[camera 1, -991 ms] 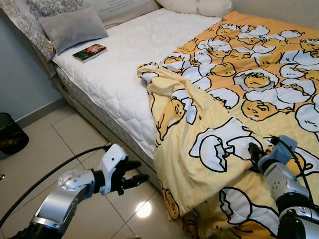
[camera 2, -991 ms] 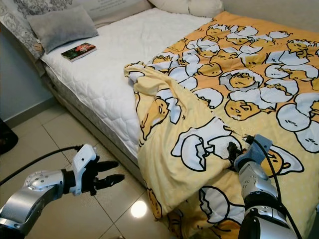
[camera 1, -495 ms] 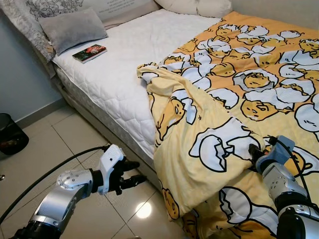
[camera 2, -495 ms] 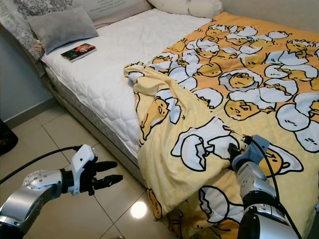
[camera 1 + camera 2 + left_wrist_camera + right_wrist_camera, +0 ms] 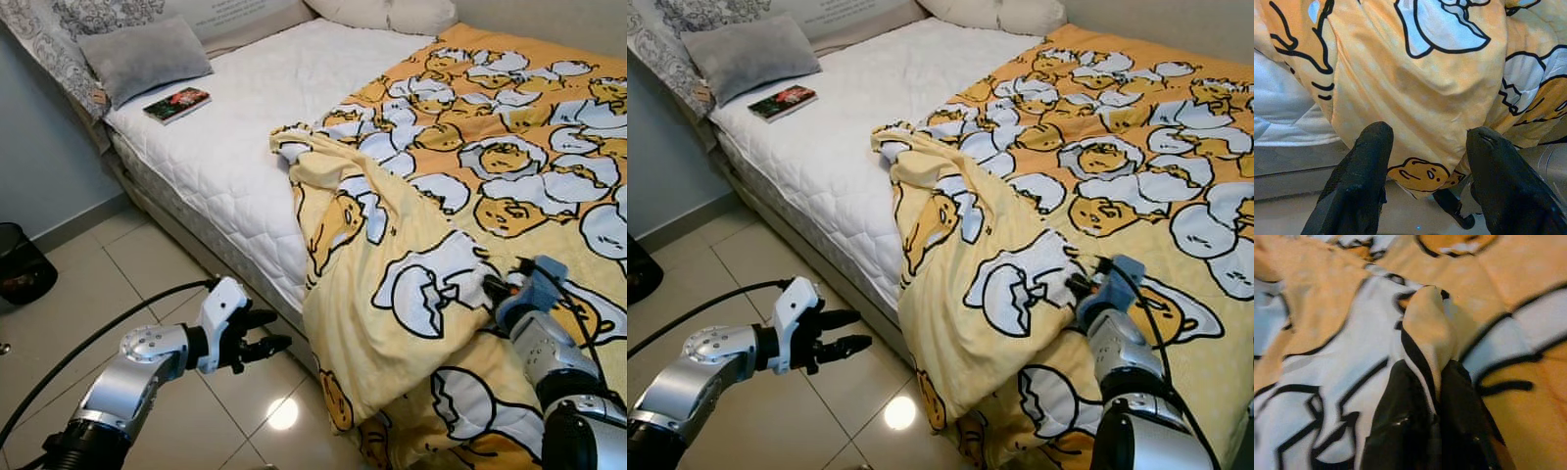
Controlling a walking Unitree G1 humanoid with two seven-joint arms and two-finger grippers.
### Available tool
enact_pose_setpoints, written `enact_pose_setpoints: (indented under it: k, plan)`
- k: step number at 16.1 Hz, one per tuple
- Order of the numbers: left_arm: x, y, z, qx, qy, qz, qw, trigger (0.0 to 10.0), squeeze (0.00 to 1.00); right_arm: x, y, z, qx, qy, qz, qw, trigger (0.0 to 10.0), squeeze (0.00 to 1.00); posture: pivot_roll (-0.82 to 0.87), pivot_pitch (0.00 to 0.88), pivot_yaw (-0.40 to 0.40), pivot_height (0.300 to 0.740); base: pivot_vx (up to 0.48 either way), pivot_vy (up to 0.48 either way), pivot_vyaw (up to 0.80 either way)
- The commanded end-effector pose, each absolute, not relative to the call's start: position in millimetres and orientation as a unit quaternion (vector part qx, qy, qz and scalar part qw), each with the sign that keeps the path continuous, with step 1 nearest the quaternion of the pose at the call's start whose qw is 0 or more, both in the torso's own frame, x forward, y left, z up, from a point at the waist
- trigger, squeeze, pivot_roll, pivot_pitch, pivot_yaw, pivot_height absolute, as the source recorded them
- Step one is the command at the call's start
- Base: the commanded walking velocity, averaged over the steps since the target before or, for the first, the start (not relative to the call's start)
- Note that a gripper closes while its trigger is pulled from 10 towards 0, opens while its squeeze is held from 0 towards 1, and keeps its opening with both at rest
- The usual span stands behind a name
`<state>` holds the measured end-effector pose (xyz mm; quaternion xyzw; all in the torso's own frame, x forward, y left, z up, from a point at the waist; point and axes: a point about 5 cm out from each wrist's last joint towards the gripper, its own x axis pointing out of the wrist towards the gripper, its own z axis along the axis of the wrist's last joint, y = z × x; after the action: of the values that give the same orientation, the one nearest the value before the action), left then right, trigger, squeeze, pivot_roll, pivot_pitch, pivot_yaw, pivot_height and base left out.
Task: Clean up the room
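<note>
From my head views, the yellow egg-print blanket point(image 5: 460, 196) covers the right side of the bed point(image 5: 235, 147) and spills over its near edge toward the tiled floor point(image 5: 108, 284). My right gripper point(image 5: 1080, 286) sits on that drooping part, my left gripper point(image 5: 257, 335) hangs over the floor beside the bed's edge, fingers spread wide. A book point(image 5: 176, 103) lies near the grey pillow point(image 5: 142, 54). My left wrist view faces the hanging blanket between parted fingers point(image 5: 1359, 181). My right wrist view has both fingers point(image 5: 1400, 426) pinched tight on a blanket fold.
</note>
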<state>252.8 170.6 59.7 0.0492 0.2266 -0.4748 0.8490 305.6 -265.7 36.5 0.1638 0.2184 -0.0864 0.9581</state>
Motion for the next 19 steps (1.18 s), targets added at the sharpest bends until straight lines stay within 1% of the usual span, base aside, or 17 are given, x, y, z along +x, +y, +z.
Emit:
enact_pose_setpoints:
  k: [1,2,3,4,5,6,7,8,10,11,12,13,14,15,16,17,19]
  plan:
    - [255,184,63,0.066,0.224,-0.458,0.858,10.0,0.0,324,-245,56,0.142,0.196,-0.006,0.97,0.0,0.0,-0.07,0.0,0.081,0.74,0.0,0.0,0.0]
    - [251,190,62,0.069,0.226,-0.447,0.863,10.0,0.0,331,-228,65,0.12,0.192,0.063,0.972,0.0,0.0,-0.07,0.0,0.083,0.74,0.0,0.0,0.0]
    - [249,192,61,0.07,0.227,-0.442,0.865,10.0,0.0,334,-215,70,0.111,0.189,0.109,0.97,0.0,0.0,-0.07,0.0,0.085,0.74,0.0,0.0,0.0]
    - [247,199,58,0.074,0.23,-0.431,0.869,10.0,0.0,336,-185,85,0.088,0.18,0.217,0.956,0.0,0.0,-0.07,0.0,0.085,0.74,0.0,0.0,0.0]
    - [247,206,57,0.08,0.232,-0.418,0.875,10.0,0.0,333,-157,100,0.062,0.168,0.31,0.934,0.0,0.0,-0.06,0.0,0.083,0.74,0.0,0.0,0.0]
    - [247,216,61,0.087,0.233,-0.399,0.883,10.0,0.0,328,-130,119,0.056,0.146,0.389,0.908,0.0,0.0,-0.06,0.0,0.081,0.74,0.0,0.0,0.0]
    - [247,223,64,0.093,0.232,-0.387,0.888,10.0,0.0,324,-116,132,0.066,0.129,0.429,0.892,0.0,0.0,-0.05,0.0,0.079,0.74,0.0,0.0,0.0]
    - [245,239,71,0.106,0.238,-0.355,0.898,10.0,0.0,314,-92,160,0.096,0.094,0.502,0.854,0.0,0.0,-0.05,0.0,0.076,0.74,0.0,0.0,0.0]
    - [243,270,83,0.132,0.241,-0.293,0.916,10.0,0.0,293,-69,201,0.143,0.028,0.599,0.788,0.0,0.0,-0.04,0.0,0.071,0.74,0.0,0.0,0.0]
    - [242,277,90,0.137,0.235,-0.278,0.921,10.0,0.0,284,-66,213,0.163,0.011,0.627,0.762,0.0,0.0,-0.04,0.0,0.071,0.74,0.0,0.0,0.0]
    - [239,278,96,0.14,0.233,-0.278,0.921,10.0,0.0,279,-66,217,0.183,0.005,0.639,0.748,0.0,0.0,-0.04,0.0,0.071,0.74,0.0,0.0,0.0]
    - [238,277,98,0.14,0.233,-0.28,0.921,10.0,0.0,280,-66,215,0.179,0.008,0.634,0.752,0.0,0.0,-0.04,0.0,0.071,0.74,0.0,0.0,0.0]
    - [236,271,101,0.139,0.234,-0.29,0.918,10.0,0.0,286,-69,201,0.147,0.034,0.6,0.785,10.0,0.0,-0.04,0.0,0.072,0.74,0.0,0.0,0.0]
    - [235,267,103,0.138,0.235,-0.295,0.916,10.0,0.0,287,-70,194,0.138,0.052,0.587,0.796,10.0,0.0,-0.04,0.0,0.073,0.74,0.0,0.0,0.0]
    - [234,260,104,0.135,0.235,-0.303,0.914,10.0,0.0,286,-71,189,0.138,0.075,0.579,0.8,10.0,0.18,-0.04,0.0,0.076,0.74,0.0,0.0,0.0]
    - [234,254,107,0.131,0.234,-0.311,0.912,10.0,0.0,283,-72,188,0.146,0.088,0.579,0.797,10.0,1.0,-0.05,0.0,0.08,0.74,0.0,0.0,0.0]
    - [236,248,111,0.125,0.234,-0.323,0.909,10.0,0.0,281,-72,186,0.152,0.097,0.578,0.796,10.0,1.0,-0.05,0.0,0.084,0.74,0.0,0.0,0.0]
